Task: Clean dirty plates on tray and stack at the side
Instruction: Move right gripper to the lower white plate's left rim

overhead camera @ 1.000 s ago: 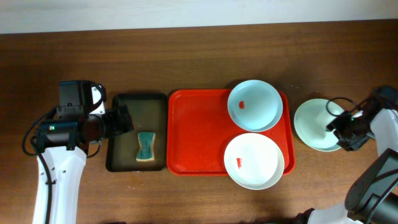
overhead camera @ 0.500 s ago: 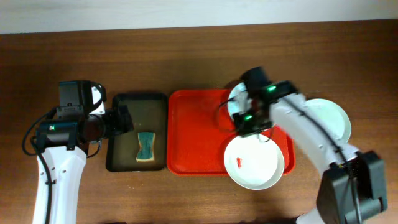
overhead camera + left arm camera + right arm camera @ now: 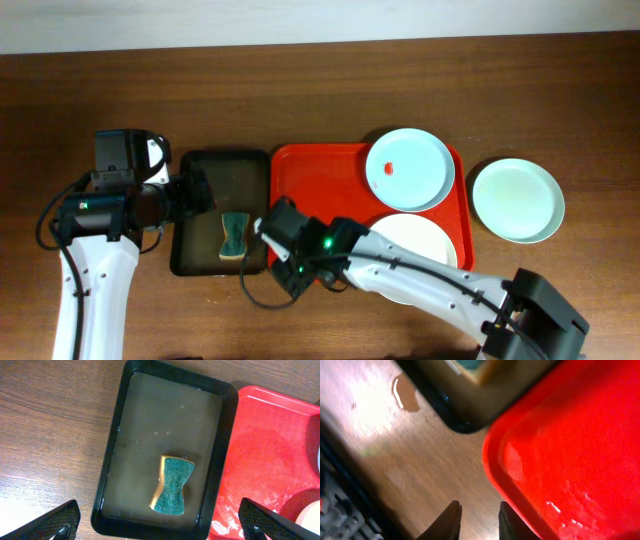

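Check the left hand (image 3: pixel 160 522) first. Its two fingers stand spread wide, one at each lower corner of the left wrist view, with nothing between them. It hangs over the dark tray (image 3: pixel 116 450), a narrow black tray holding shallow murky water. A sponge (image 3: pixel 172 485), green scouring face up on a yellow body, lies in that water toward the near right of the tray, apart from both hands.

Next, note the right arm (image 3: pixel 420 275), which reaches leftward across the near side of the red tray (image 3: pixel 320 200). The right hand (image 3: pixel 285 275) sits low over the bench (image 3: pixel 300 90) at the near left corner of the red tray, just beside the near right corner of the dark tray. Its fingertips (image 3: pixel 451 522) stand close together with a narrow gap, gripping nothing. A small puddle (image 3: pixel 405 392) lies on the bench near the dark tray.

Locate the three plates:
- The far plate (image 3: pixel 408 168) lies on the red tray at its far right corner and carries a small red smear (image 3: pixel 390 168).
- The near plate (image 3: pixel 425 232) lies on the red tray at its near right, partly covered by the right arm.
- The third plate (image 3: pixel 518 200) lies on the bench just right of the red tray, apart from it, its face plain pale mint.
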